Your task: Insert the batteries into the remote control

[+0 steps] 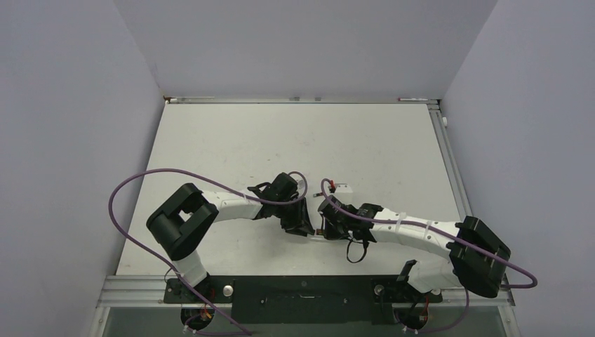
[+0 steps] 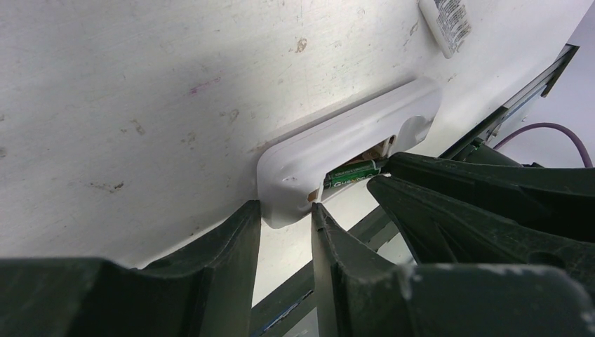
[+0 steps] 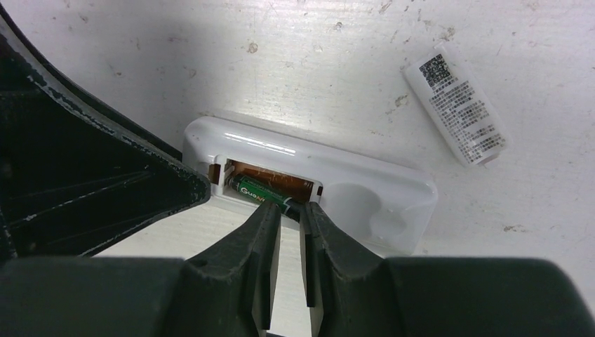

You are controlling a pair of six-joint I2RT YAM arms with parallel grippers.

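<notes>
- Top view: L gripper (image 1: 300, 226) & R gripper (image 1: 324, 223) meet mid-frame, low on table (image 1: 231, 140).
- L wrist: fingers clamp remote control (image 2: 351, 133) end, lower centre.
- R wrist: near-closed fingers pinch battery (image 3: 261, 189) end in slot (image 3: 295, 186), centre; cover (image 3: 456, 112) upper right.

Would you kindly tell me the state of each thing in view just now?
Flat white plastic remote control: battery slot open, cover off.
Slim dark green-labelled battery: lying in the slot.
Small white labelled cover piece: detached, lying on the table, apart from the remote.
Left pincer: closed on the remote's end.
Right pincer: closed on the battery's end.
</notes>
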